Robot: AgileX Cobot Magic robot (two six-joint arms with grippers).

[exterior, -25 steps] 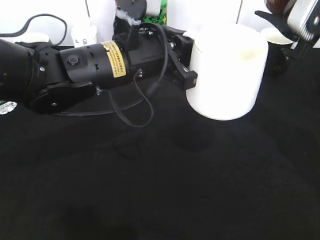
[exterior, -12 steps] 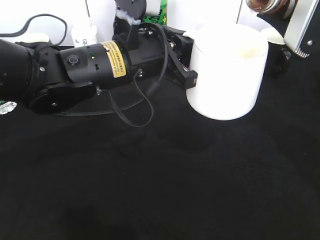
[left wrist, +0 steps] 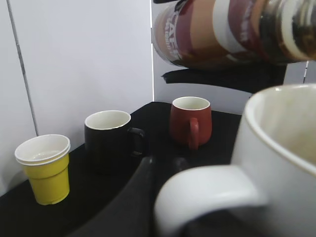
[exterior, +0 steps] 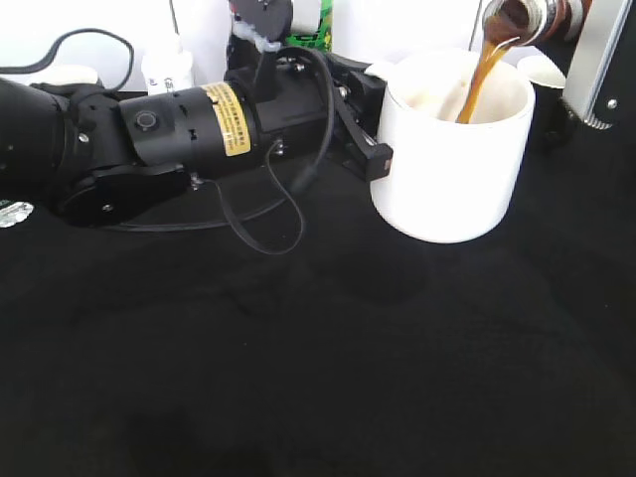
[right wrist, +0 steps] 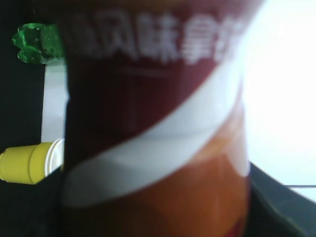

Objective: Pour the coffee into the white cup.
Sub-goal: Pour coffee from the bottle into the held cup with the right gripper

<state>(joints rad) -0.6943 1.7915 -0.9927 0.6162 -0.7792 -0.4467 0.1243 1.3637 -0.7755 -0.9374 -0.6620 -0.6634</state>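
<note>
At two o'clock above the black counter point(exterior: 298, 378) we see the white cup point(exterior: 452, 159) held upright, with coffee point(exterior: 481, 75) streaming into it from the tilted coffee bottle point(exterior: 527, 15) above its rim. We judge the left end effector point(exterior: 363, 124) is pinching the cup's handle to steady it during the pour. The right end effector is hidden: its wrist view is filled by the blurred bottle label, so we judge it is gripping the bottle.
</note>
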